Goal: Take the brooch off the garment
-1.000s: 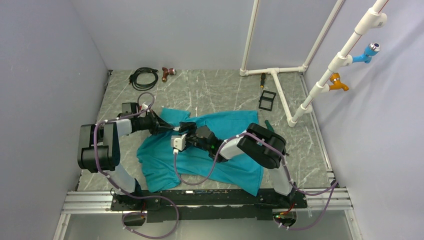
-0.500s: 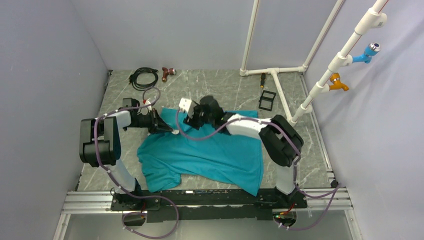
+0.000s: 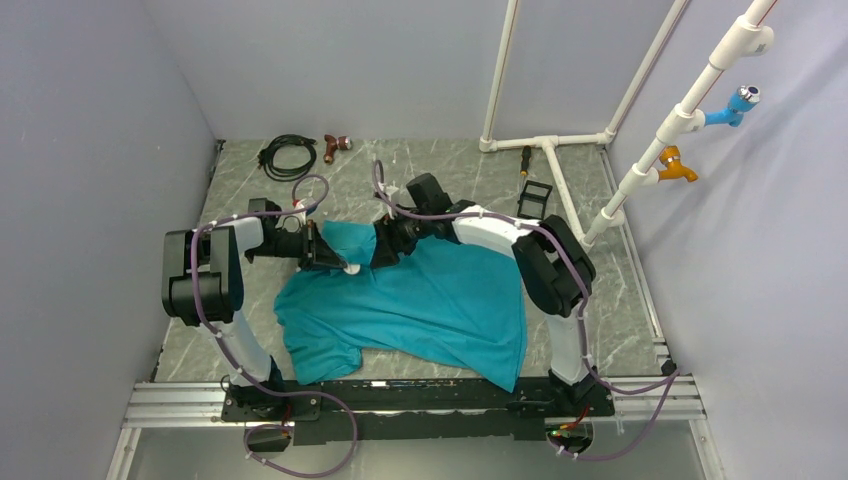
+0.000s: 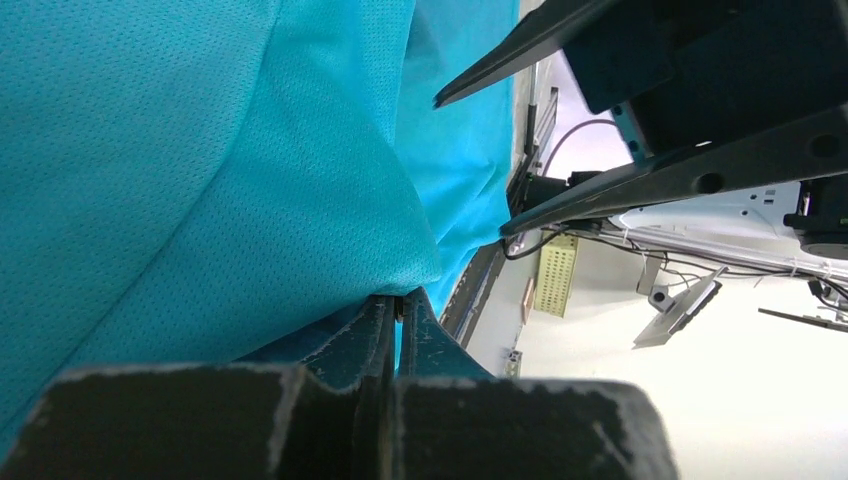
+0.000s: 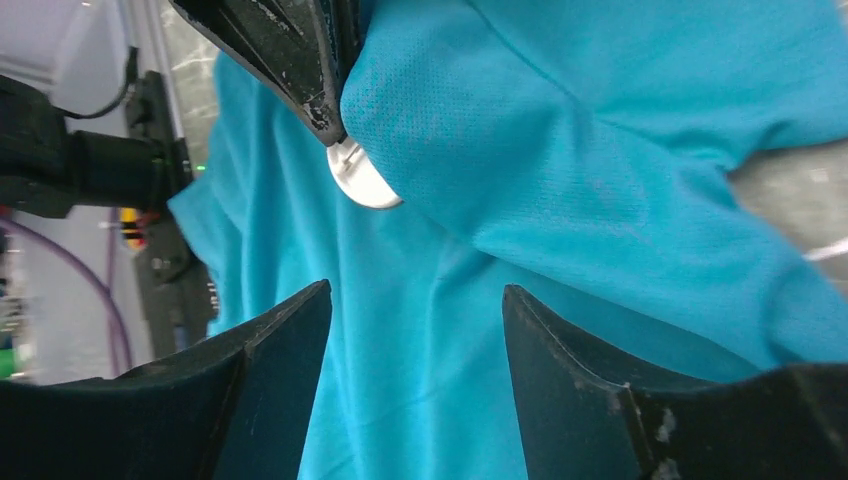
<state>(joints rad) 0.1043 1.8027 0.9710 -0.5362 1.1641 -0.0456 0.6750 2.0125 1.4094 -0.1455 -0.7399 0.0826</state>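
Observation:
The teal-blue t-shirt (image 3: 440, 310) lies spread on the table and fills both wrist views (image 4: 200, 150) (image 5: 600, 150). My left gripper (image 3: 335, 262) is at the shirt's upper left part, shut on a fold of its fabric (image 4: 398, 305). Beside its fingertips a small round disc shows white (image 3: 350, 268) (image 5: 362, 180); I take it for the brooch, though no dark face shows. My right gripper (image 3: 385, 250) (image 5: 415, 300) is open and empty just right of the left gripper, low over the shirt and pointing at the disc.
A black cable coil (image 3: 287, 155) and a reddish-brown tool (image 3: 335, 147) lie at the back left. A small screwdriver (image 3: 525, 158), a black frame (image 3: 535, 200) and white pipework (image 3: 560, 180) are at the back right.
My right arm swung from over the shirt's middle to its far edge, then dropped its open gripper toward the left gripper. The left gripper kept its hold on the fabric.

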